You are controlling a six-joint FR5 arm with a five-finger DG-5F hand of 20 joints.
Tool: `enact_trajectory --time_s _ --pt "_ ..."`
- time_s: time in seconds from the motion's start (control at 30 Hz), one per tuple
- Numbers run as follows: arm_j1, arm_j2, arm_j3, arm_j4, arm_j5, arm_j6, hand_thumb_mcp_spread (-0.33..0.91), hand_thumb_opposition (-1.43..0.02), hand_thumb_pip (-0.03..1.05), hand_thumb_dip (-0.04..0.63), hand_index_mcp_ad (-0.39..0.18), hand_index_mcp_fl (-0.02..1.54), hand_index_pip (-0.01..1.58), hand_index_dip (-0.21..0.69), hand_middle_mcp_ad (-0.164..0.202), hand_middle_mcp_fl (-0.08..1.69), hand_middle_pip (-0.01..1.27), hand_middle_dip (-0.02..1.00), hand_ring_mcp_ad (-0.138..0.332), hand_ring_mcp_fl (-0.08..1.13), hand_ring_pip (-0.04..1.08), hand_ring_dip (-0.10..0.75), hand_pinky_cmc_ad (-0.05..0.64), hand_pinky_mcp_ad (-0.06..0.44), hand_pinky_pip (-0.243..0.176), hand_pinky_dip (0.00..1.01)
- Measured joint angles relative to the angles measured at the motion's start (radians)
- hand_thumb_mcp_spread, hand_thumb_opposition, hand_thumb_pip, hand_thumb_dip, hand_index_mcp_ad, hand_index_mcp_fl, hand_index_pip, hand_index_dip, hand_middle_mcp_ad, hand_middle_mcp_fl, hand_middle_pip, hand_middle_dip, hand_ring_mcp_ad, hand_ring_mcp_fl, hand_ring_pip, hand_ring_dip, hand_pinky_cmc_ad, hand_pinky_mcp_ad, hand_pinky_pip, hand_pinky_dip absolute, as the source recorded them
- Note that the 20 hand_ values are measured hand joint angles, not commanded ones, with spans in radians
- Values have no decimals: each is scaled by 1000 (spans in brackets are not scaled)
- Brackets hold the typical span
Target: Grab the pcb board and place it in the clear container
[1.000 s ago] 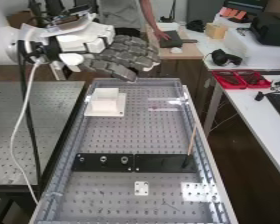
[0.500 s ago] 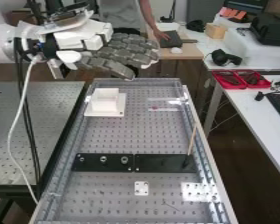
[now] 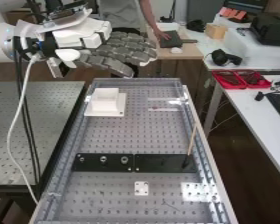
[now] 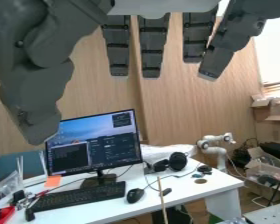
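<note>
The hand [image 3: 121,52] is above the far left end of the bench in the high view, open, with its fingers extended and nothing held. In the wrist view the hand [image 4: 154,45] has straight fingers and a thumb hanging apart. A clear, box-like piece [image 3: 165,108] lies at the bench's far right. To its left stands a white square holder on a white base plate [image 3: 117,112]. Near the close end lies a small white plate with holes [image 3: 141,188]; whether it is the pcb board, I cannot tell.
Two black plates [image 3: 165,163] span the perforated bench [image 3: 144,137], with a thin wooden stick [image 3: 192,140] leaning at their right end. Metal rails edge the bench. A second perforated table [image 3: 31,130] is at left; a white desk [image 3: 250,112] with red trays [image 3: 240,79] is at right.
The hand has shifted slightly left and away from the clear piece, its fingers still extended. The cables under the arm have swung a little left. Things on the bench have not moved.
</note>
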Motion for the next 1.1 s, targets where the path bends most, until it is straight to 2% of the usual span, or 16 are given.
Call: enact_trajectory --time_s 1.1 --pt "-5 -8 19 -31 -26 7 260 -714 564 157 -77 108 250 201 58 152 126 190 220 3 110 30 346 180 -93 569"
